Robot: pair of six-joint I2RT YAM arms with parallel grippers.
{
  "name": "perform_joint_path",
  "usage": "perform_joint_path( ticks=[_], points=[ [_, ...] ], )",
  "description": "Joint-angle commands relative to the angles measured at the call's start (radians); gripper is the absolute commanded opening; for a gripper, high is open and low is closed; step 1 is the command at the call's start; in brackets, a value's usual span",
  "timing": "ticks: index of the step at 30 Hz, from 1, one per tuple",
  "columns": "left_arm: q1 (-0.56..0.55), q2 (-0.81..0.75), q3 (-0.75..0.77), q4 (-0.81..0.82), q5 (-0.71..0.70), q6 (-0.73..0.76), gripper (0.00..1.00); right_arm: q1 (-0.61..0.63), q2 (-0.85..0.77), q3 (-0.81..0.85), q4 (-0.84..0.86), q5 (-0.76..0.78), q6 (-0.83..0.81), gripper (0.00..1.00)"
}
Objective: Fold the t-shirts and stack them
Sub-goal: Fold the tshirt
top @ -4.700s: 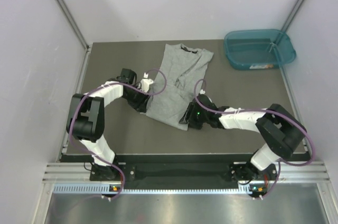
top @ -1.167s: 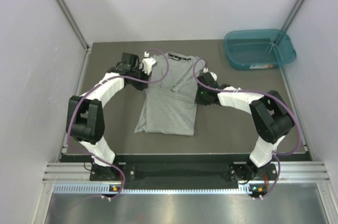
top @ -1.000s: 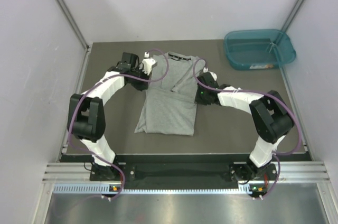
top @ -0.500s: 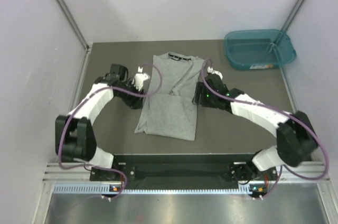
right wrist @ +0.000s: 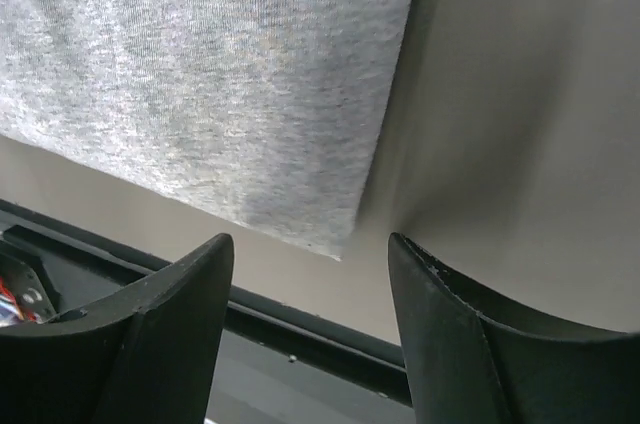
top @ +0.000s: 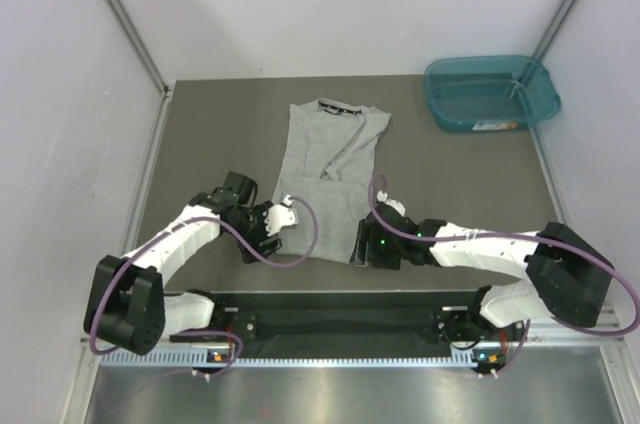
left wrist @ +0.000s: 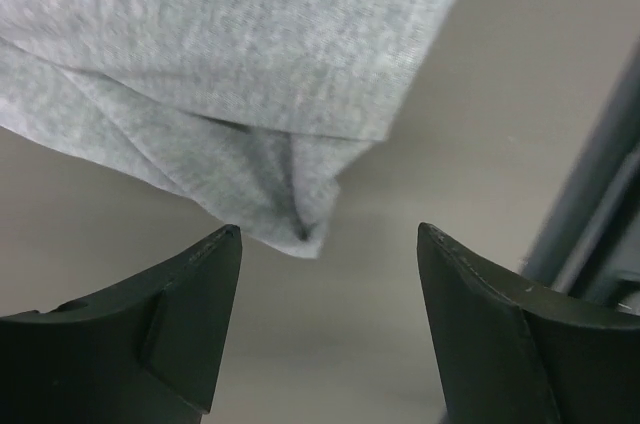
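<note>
Heather-grey cotton t-shirt (top: pixel 325 179) lies folded mid-frame on dark worktop (top: pixel 470 169); left gripper (left wrist: pixel 328 236) and right gripper (right wrist: pixel 310 242) gape empty at its lower corners.

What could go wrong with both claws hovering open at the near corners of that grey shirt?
At the left claw, the light grey cotton t-shirt shows loose layers at its corner; a pinch might catch only one, spoiling the fold. At the right claw, the hem lies flat on the dark grey table, so the claw may slide over it and miss.
</note>
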Motion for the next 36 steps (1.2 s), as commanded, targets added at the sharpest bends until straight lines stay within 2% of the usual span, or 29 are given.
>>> perform_joint_path(
  ticks=[1, 6, 8, 10, 11, 12, 15, 16, 19, 21, 26, 33, 36],
  points=[
    [-0.027, -0.001, -0.029, 0.159, -0.042, 0.047, 0.76, 0.023, 0.031, -0.017, 0.069, 0.001, 0.074, 0.63],
    [-0.074, 0.011, -0.094, 0.231, -0.105, 0.066, 0.76, 0.026, 0.077, -0.037, 0.127, 0.002, 0.114, 0.62],
    [-0.091, 0.020, -0.108, 0.271, -0.125, 0.043, 0.73, 0.031, 0.084, -0.047, 0.149, 0.015, 0.135, 0.51],
    [-0.103, 0.034, -0.110, 0.267, -0.094, 0.024, 0.60, 0.031, 0.086, -0.052, 0.160, 0.021, 0.153, 0.37],
    [-0.110, 0.055, -0.108, 0.256, -0.088, 0.018, 0.55, 0.031, 0.086, -0.051, 0.163, 0.025, 0.157, 0.34],
    [-0.119, 0.069, -0.112, 0.256, -0.087, 0.010, 0.43, 0.031, 0.086, -0.049, 0.164, 0.027, 0.158, 0.32],
    [-0.130, 0.135, -0.098, 0.252, -0.056, -0.026, 0.19, 0.031, 0.086, -0.044, 0.161, 0.035, 0.158, 0.21],
    [-0.134, 0.144, -0.089, 0.236, -0.036, -0.034, 0.10, 0.031, 0.086, -0.044, 0.161, 0.039, 0.160, 0.14],
    [-0.145, 0.103, -0.066, 0.152, 0.102, 0.004, 0.00, 0.032, 0.074, -0.055, 0.161, 0.036, 0.167, 0.04],
    [-0.153, 0.078, -0.029, 0.098, 0.150, 0.004, 0.00, 0.032, 0.057, -0.055, 0.148, 0.036, 0.166, 0.02],
    [-0.154, 0.039, 0.017, 0.009, 0.130, 0.010, 0.00, 0.032, 0.011, -0.029, 0.089, 0.030, 0.140, 0.00],
    [-0.159, -0.033, 0.053, -0.070, 0.131, -0.074, 0.00, 0.045, -0.092, 0.032, -0.032, -0.008, 0.126, 0.00],
    [-0.156, -0.044, 0.112, -0.095, 0.137, -0.147, 0.00, 0.031, -0.143, 0.063, -0.078, -0.033, 0.109, 0.00]
  ],
)
